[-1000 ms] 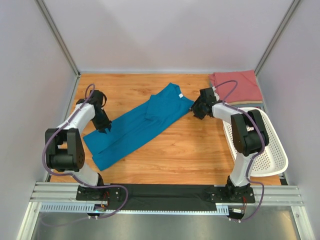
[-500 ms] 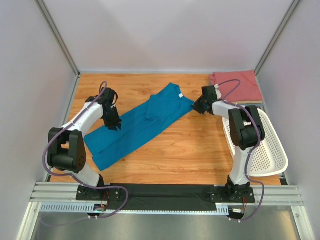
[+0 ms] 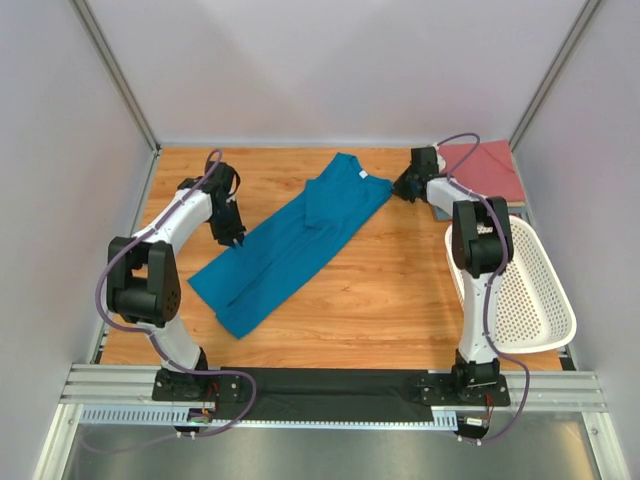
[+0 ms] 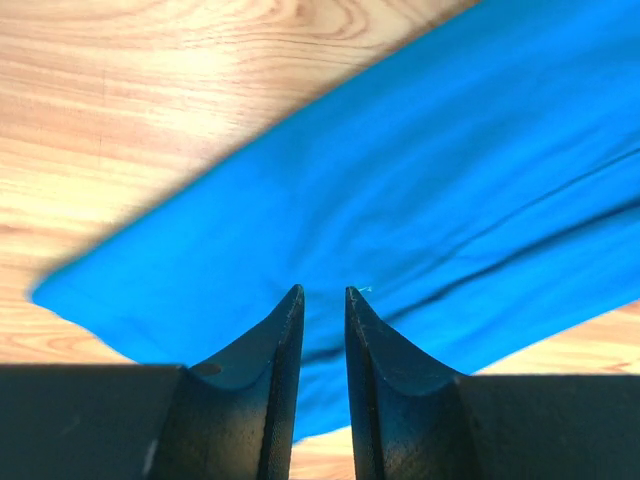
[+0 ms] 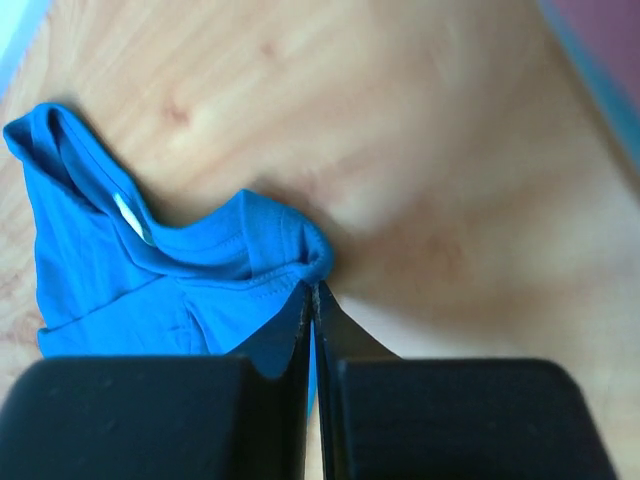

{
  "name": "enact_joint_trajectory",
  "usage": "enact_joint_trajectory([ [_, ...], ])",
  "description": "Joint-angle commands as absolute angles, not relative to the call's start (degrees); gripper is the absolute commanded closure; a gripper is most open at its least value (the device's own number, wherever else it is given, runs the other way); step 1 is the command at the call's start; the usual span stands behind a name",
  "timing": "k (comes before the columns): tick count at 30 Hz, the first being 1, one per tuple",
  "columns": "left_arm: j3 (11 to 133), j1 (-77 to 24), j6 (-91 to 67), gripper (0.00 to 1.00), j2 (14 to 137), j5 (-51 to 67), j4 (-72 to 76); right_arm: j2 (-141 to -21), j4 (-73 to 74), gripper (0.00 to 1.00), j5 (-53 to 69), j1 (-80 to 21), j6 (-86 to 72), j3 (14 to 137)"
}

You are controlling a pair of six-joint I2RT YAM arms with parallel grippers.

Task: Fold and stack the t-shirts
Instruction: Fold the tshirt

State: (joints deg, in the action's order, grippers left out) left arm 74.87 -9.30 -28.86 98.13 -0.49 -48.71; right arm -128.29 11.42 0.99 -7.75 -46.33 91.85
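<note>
Two claws are at work on one teal shirt (image 3: 295,240), which lies opened out and slanted across the wooden counter (image 3: 400,290) — its hem end toward the near left, its collar end toward the far middle. The left claw (image 4: 323,292) sits over the shirt's left edge, partway along its length. Its dark fingers (image 4: 270,360) stand almost together with teal cloth in the slit between them, and dark creases run off to the right from the tips, but it is slightly open and held above the teal shirt. Bare wood shows beyond the cloth's edge in the left wrist view. The right claw (image 5: 312,287) is at the far right corner of the shirt, by the collar. Its fingers are pressed flat together with no gap, the tips touching a bunched, stitched hem — whether any cloth is caught between them I cannot tell. A white label (image 5: 128,215) shows inside the neck opening, to the left of that claw. The salmon shirt (image 3: 492,165) lies folded in the far right corner of the counter, just beyond the right claw and apart from the teal one. A white perforated basket (image 3: 535,290) sits along the right edge, nearer than the salmon shirt, beside the right arm.
</note>
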Motion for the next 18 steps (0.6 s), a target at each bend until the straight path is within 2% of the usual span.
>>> enact_joint_trajectory([
  [1,77.34,-9.40,-24.79,0.69,100.36,-1.15,-50.71,-133.93,15.90,1.00,5.17,-5.45,-39.39,104.19],
  [2,77.60,-9.40,-24.35,0.69,100.98,-0.71,-50.89,-135.34,16.69,0.99,6.49,-5.19,-38.51,107.20],
  [4,78.65,-9.40,-22.60,0.69,103.60,-0.44,-52.55,-138.24,20.81,0.86,9.39,-4.66,-36.66,114.39],
  [6,79.27,-9.32,-20.32,0.67,105.46,-0.70,-53.43,-137.73,24.43,0.75,10.10,-4.66,-34.55,115.92],
  [9,80.77,-8.70,-18.90,0.66,109.06,-4.48,-55.19,-130.45,20.24,0.64,11.33,-4.66,-35.24,107.35],
  [11,80.86,-8.09,-18.11,0.61,110.47,-6.57,-55.37,-124.04,17.51,0.58,13.44,-4.75,-36.64,99.63],
  [14,79.98,-7.47,-18.45,0.57,111.35,-12.63,-55.99,-116.49,14.43,0.55,14.85,-5.45,-37.70,89.96],
  [18,77.35,-4.93,-20.65,0.56,112.23,-11.25,-54.93,-109.70,11.08,0.52,17.13,-6.50,-39.54,80.00],
])
